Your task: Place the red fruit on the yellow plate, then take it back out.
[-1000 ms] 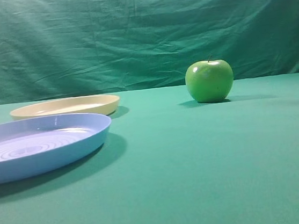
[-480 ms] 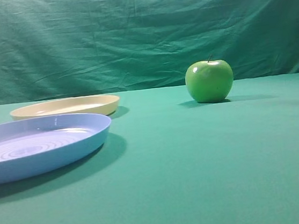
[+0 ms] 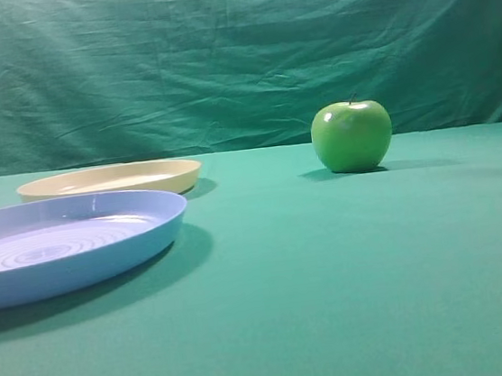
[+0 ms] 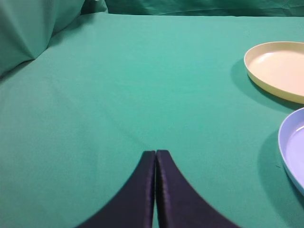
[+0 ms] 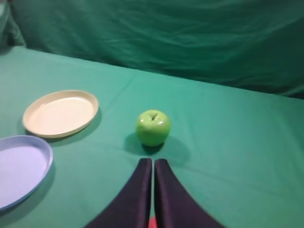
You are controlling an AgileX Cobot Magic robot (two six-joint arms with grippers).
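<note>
Nothing has moved since the earlier frames; all things lie as before. My left gripper (image 4: 155, 153) is clenched on nothing above the green cloth (image 4: 118, 85). My right gripper (image 5: 153, 161) is clenched too, with the green apple (image 5: 153, 127) at 12 o'clock from its tips. A sliver of the red fruit (image 5: 152, 223) shows below them. The yellow plate (image 5: 61, 113) lies at 10 o'clock, the blue plate (image 5: 21, 168) at 9 o'clock.

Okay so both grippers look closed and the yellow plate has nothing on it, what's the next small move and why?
Probably open the right gripper: its jaws are shut on nothing. A sliver of the red fruit shows just below it, near the bottom edge of the right wrist view, and the yellow plate is empty, so the fruit needs grasping first.
</note>
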